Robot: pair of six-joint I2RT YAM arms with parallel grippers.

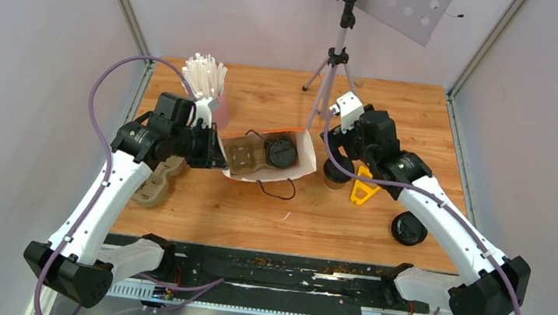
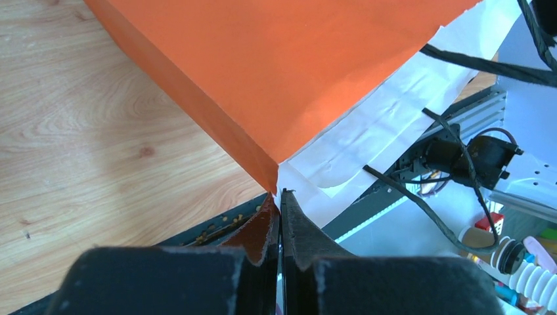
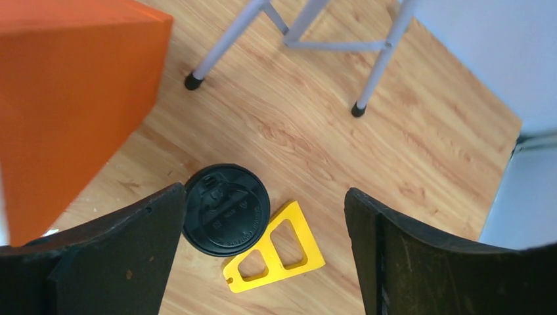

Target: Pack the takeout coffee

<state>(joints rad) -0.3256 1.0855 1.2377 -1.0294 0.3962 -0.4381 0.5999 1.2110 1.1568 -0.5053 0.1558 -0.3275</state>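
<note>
1. Seen from the right wrist, the black lid [image 3: 226, 210] hides the wall and contents of the takeout coffee [image 1: 335, 181].
2. There, the orange bag [image 3: 72, 98] runs off the edge from 9 to 11 o'clock.
3. From above, the right arm [image 1: 371, 140] covers the cup's 12 o'clock side.
4. In the left wrist view, the clutter [image 2: 506, 256] at 4 o'clock is too small to name.

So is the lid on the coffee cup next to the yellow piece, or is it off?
On. The right wrist view shows a black lid covering the top of the coffee cup, with no liquid showing.
</note>
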